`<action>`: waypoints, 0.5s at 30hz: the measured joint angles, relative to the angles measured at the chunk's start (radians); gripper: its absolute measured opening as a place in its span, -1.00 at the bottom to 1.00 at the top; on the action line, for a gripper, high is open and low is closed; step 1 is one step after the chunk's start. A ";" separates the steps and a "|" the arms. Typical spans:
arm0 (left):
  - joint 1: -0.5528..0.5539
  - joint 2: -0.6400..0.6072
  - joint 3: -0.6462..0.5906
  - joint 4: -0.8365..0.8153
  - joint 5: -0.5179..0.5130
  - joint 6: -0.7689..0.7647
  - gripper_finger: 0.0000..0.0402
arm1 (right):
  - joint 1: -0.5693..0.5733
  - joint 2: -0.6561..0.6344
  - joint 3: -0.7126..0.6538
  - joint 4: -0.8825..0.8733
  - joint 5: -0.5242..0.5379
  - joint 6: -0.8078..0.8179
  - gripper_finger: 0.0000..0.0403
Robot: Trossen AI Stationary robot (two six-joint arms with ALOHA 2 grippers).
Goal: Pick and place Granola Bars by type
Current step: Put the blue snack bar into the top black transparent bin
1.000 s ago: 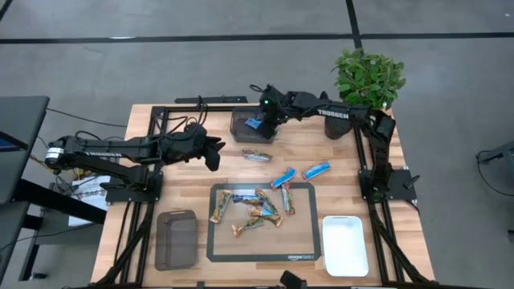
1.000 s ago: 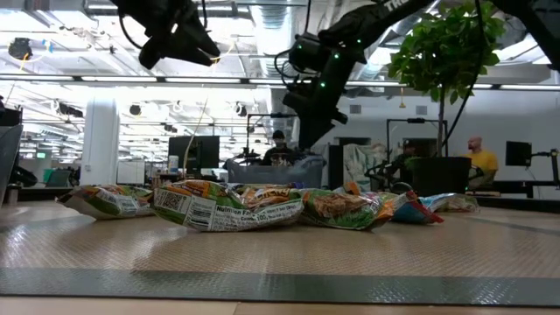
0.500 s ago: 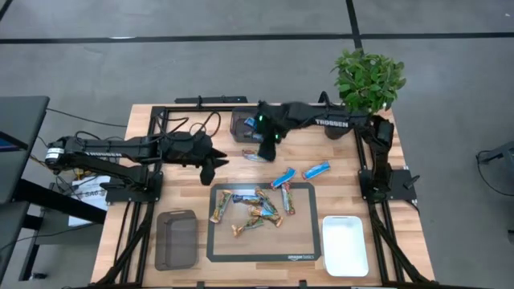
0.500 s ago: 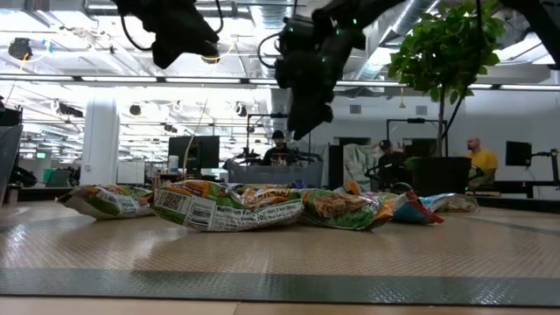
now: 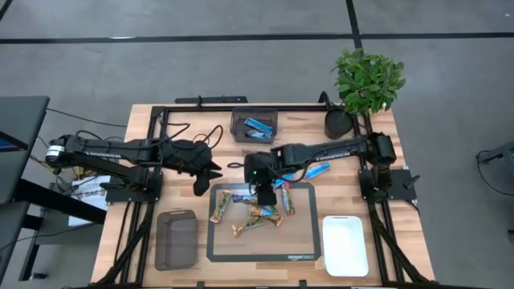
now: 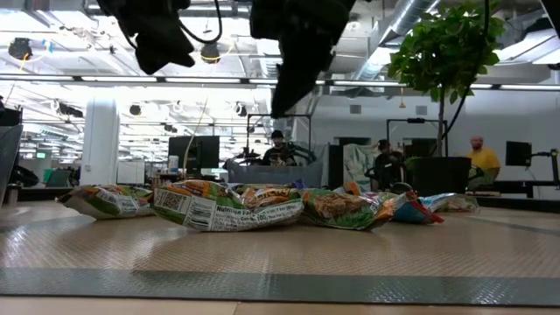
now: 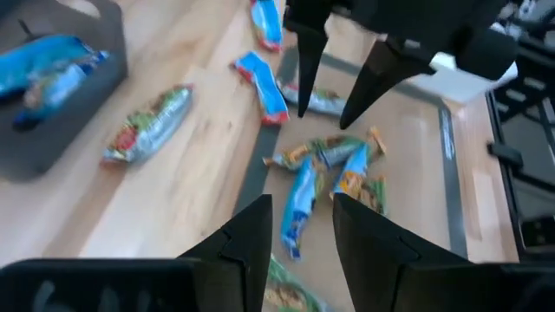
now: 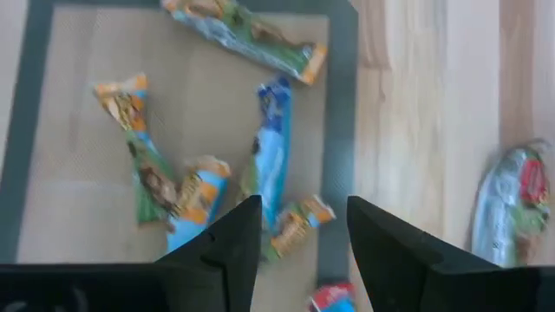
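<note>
Several granola bars lie flat in a heap on the dark-rimmed mat: brown-orange ones and a blue one. Blue bars lie on the wood at the mat's far right. A white, red and green bar lies on the wood on the mat's far side. Two blue bars lie in the far dark bin. My right gripper hangs open above the heap, pointing down, touching nothing. My left gripper hovers open off the mat's far left corner.
A second dark grey bin sits near the mat's left side and a white tray near its right. A potted plant stands at the far right corner. Cables lie at the far left. People show in the room beyond.
My right gripper has swung from over the far bin toward the table's near edge and now hangs above the mat's heap; two blue bars lie in that bin. My left gripper has drifted toward the near edge, closer to the mat's far left corner.
</note>
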 joint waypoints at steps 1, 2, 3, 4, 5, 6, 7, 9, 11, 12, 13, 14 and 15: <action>-0.006 0.000 0.000 -0.012 0.005 0.001 -0.42 | 0.008 0.019 0.002 0.022 -0.001 0.022 -0.20; -0.012 0.000 0.000 -0.020 0.010 0.002 -0.42 | 0.013 0.034 -0.003 0.014 -0.001 0.046 -0.21; -0.018 0.000 0.000 -0.027 0.017 0.003 -0.42 | 0.017 0.054 -0.007 -0.015 -0.001 0.068 -0.20; -0.024 0.000 0.000 -0.034 0.026 0.004 -0.42 | 0.021 0.079 -0.005 0.006 -0.004 0.085 -0.20; -0.030 0.000 0.000 -0.046 0.028 0.004 -0.42 | 0.027 0.102 0.002 0.034 -0.004 0.092 -0.20; -0.037 0.000 0.000 -0.058 0.028 0.004 -0.42 | 0.033 0.119 0.003 0.025 -0.003 0.095 -0.20; -0.045 0.000 0.000 -0.064 0.028 0.004 -0.42 | 0.038 0.135 0.005 -0.001 -0.003 0.095 -0.19; -0.056 0.000 0.000 -0.072 0.028 0.004 -0.42 | 0.052 0.181 0.039 0.021 -0.004 0.095 -0.19; -0.066 -0.001 0.000 -0.081 0.032 0.003 -0.42 | 0.065 0.207 0.063 -0.002 -0.004 0.095 -0.19; -0.070 -0.001 0.000 -0.082 0.034 0.003 -0.42 | 0.071 0.222 0.081 -0.004 -0.005 0.095 -0.19; -0.071 -0.001 0.000 -0.091 0.034 0.003 -0.42 | 0.076 0.241 0.102 0.010 -0.005 0.095 -0.20; -0.076 -0.001 0.000 -0.097 0.035 0.003 -0.42 | 0.081 0.255 0.115 0.013 -0.005 0.095 -0.20; -0.078 -0.001 0.000 -0.098 0.038 0.002 -0.42 | 0.085 0.266 0.124 -0.003 -0.005 0.093 -0.21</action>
